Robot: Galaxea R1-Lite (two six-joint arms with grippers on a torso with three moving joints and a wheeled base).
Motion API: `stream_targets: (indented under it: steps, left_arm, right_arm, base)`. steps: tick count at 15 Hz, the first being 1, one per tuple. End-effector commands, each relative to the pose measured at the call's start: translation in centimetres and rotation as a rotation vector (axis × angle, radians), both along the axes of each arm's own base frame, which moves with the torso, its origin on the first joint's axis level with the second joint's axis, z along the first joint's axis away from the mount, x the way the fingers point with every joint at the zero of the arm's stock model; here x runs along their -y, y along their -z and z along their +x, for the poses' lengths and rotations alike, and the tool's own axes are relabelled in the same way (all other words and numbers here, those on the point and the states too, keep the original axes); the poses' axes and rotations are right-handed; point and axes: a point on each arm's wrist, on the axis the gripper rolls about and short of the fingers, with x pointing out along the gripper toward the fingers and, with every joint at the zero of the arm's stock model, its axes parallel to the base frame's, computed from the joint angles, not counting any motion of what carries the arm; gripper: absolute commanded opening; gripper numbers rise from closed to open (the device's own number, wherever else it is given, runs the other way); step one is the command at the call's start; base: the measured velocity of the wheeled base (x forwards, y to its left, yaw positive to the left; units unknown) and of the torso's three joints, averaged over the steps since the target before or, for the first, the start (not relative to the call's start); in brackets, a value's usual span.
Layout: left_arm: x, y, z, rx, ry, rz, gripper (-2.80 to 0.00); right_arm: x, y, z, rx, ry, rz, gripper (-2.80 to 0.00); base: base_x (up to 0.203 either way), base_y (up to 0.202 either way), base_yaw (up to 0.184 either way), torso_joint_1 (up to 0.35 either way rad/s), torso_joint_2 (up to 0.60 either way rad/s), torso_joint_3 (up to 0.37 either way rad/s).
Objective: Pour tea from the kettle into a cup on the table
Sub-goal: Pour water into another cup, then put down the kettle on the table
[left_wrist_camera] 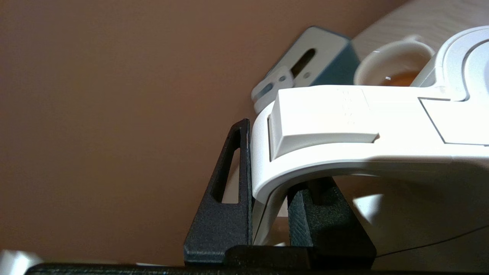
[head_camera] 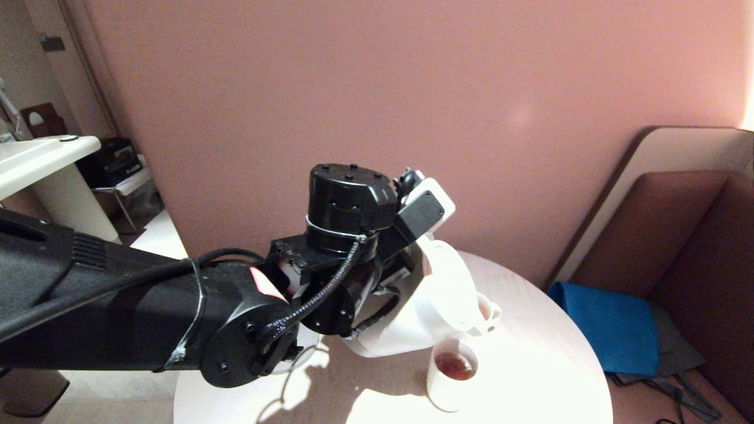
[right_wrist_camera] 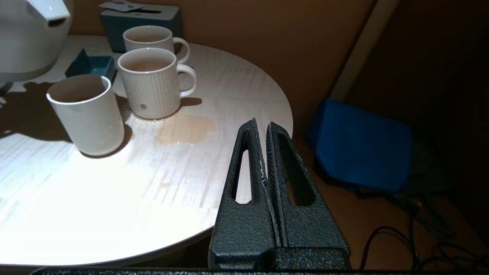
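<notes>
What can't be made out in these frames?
- Left end effector: partly hidden in the head view.
- Kettle spout: cut off in the left wrist view.
- Far mug's contents: unclear in the right wrist view.
- Right end effector: outside the head view.

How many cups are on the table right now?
3. A plain white handleless cup sits nearest the tilted white kettle's spout, a ribbed white mug stands beside it, and a second white mug stands behind, by the dark teal box. The kettle may hide others.
</notes>
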Motion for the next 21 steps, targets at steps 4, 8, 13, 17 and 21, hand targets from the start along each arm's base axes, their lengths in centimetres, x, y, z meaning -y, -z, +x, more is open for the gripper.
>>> stream_targets:
  steps: [4,8,13,17,21]
  left_arm:
    - [-4.2,-1.4,0.5,-0.065,-0.123,-0.298,-2.80]
    - [-7.8,-1.5,1.3,-0.116,-0.214,-0.506,-2.80]
    - [-14.6,-0.3,2.1,-0.163,-0.311,-0.606,-2.80]
    - [-19.0,1.2,2.7,-0.174,-0.358,-0.685,-2.80]
    - [-20.8,4.3,4.0,-0.166,-0.416,-0.691,-2.80]
  right_arm:
    - [0.0,0.0,0.0,-0.001,0.000,-0.001,-2.80]
    - [0.0,0.0,0.0,-0.001,0.000,-0.001,-2.80]
    - [0.0,0.0,0.0,-0.001,0.000,-0.001,-2.80]
    - [0.0,0.0,0.0,-0.001,-0.001,-0.001,-2.80]
    - [0.0,0.0,0.0,-0.001,0.000,-0.001,-2.80]
  base:
    - [0.000,0.000,0.000,0.000,0.00,0.000]
    - [0.000,0.000,0.000,0.000,0.00,0.000]
    - [0.000,0.000,0.000,0.000,0.00,0.000]
    - [0.000,0.000,0.000,0.000,0.00,0.000]
    - [0.000,0.000,0.000,0.000,0.00,0.000]
